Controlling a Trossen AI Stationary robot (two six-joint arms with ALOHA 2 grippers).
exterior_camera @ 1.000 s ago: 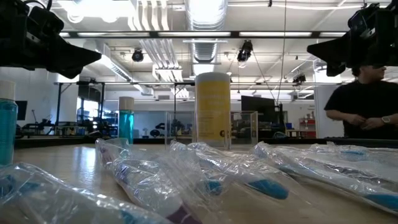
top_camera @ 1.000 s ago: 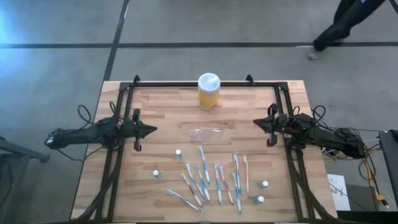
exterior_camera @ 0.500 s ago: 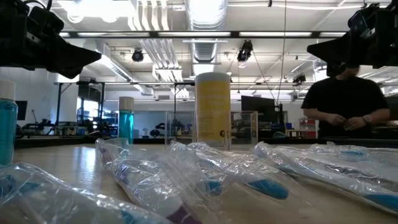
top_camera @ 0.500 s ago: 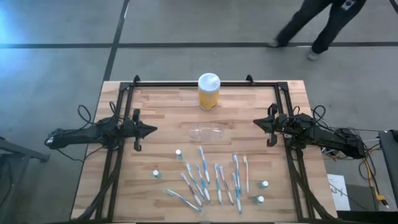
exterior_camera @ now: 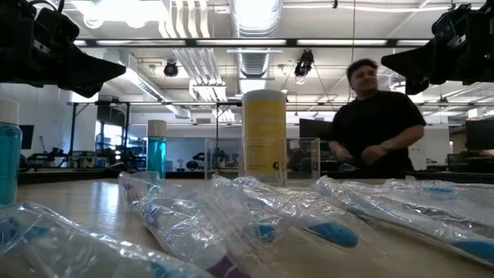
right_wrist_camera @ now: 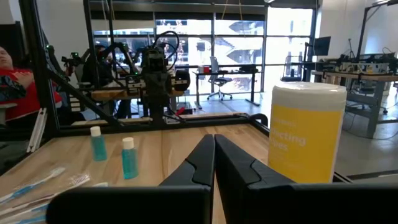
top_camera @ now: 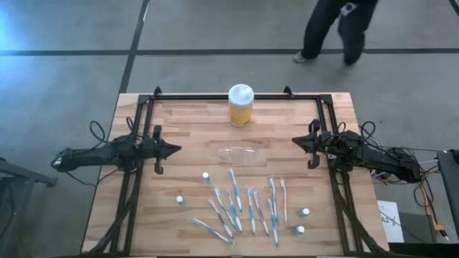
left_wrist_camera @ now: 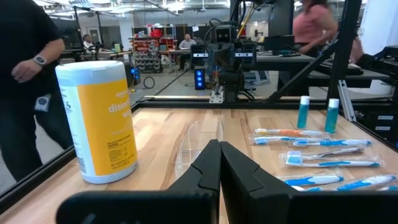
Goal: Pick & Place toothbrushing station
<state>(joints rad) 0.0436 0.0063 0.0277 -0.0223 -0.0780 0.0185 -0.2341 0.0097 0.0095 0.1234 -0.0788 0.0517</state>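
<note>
Looking down, we see a wooden table (top_camera: 186, 172) with a black frame (top_camera: 215, 97) running along its far edge and down both sides. Our left arm (top_camera: 93, 155) reaches in over the left edge and our right arm (top_camera: 373, 158) over the right edge, both about halfway along and raised off the surface. The left gripper (top_camera: 175, 150) has its fingers pressed together and carries nothing; its wrist view shows the two tips meeting. The right gripper (top_camera: 295, 142) is likewise closed tight and empty. Both point toward the middle and are well apart from everything on the table.

A yellow jar (top_camera: 241, 105) with a white lid stands upright near the middle of the far edge. Closer to the centre lies the clear holder (top_camera: 238, 153), on its side as far as we can tell. The toothbrushes (top_camera: 244, 206), blue and white, lie scattered in rough rows toward the near edge, some touching or crossing. Small white-capped bottles (top_camera: 206, 175) stand around them: two on the left of the brushes and two (top_camera: 305, 213) near the right edge.

Beyond the far edge a person (top_camera: 336, 29) in dark clothes is on the floor, clear of the table.
</note>
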